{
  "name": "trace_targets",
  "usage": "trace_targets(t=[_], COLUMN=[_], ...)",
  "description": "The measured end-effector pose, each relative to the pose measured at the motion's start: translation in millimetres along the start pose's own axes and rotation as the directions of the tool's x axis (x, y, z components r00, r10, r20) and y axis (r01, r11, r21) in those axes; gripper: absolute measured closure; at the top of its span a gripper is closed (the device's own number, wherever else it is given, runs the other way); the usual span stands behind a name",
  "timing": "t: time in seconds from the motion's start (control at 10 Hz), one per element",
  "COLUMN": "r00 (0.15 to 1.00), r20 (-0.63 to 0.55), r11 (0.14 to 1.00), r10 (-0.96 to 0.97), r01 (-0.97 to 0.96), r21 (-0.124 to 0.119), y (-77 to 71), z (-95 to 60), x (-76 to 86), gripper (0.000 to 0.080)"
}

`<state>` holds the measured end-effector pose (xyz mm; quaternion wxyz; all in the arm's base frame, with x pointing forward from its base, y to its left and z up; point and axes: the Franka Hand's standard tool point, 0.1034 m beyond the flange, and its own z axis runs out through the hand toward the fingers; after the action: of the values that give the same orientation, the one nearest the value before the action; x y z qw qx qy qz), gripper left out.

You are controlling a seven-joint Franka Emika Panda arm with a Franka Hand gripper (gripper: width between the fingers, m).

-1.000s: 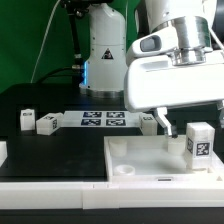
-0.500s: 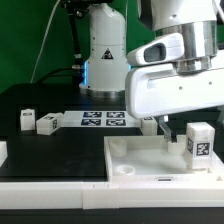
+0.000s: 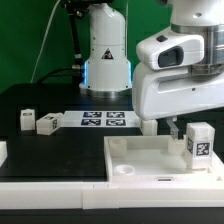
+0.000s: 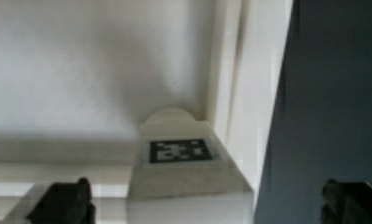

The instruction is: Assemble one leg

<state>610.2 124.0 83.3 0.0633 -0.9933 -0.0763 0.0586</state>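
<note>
A white leg (image 3: 199, 140) with a black-and-white tag stands upright on the large white tabletop (image 3: 140, 158), near its right edge in the exterior view. In the wrist view the leg (image 4: 179, 160) lies ahead of my gripper (image 4: 206, 203), roughly between the two dark fingertips (image 4: 62, 202), which stand wide apart and hold nothing. In the exterior view the white hand hangs above and behind the leg. Only one finger (image 3: 172, 128) shows below it. Two more legs (image 3: 25, 120) (image 3: 47, 123) lie on the black table at the exterior view's left.
The marker board (image 3: 103, 120) lies flat at mid-table behind the tabletop. A small white part (image 3: 148, 126) sits by its right end. Another white part (image 3: 2, 151) shows at the left edge. The robot base (image 3: 105, 50) stands at the back.
The hand has moved toward the exterior view's right, closer to the upright leg. The leg and the other parts have not moved.
</note>
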Motion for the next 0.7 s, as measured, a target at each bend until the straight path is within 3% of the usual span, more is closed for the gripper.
trace_targets(t=[0.3,0.5,0.6,0.7], r00=[0.999,0.999,0.999,0.999], r20=[-0.005,-0.003,-0.003,-0.003], r11=[0.999,0.999,0.999,0.999], r10=[-0.040,-0.036,-0.036,-0.036], r01=[0.040,0.036,0.036,0.036], r21=[0.002,0.002,0.003,0.002], y=[11.3,10.1,10.3,10.6], z=[2.8,3.5,3.7,3.7], x=[5.4,5.0,4.9,4.9], gripper=[0.0151,0.0178,0.0374,0.0374])
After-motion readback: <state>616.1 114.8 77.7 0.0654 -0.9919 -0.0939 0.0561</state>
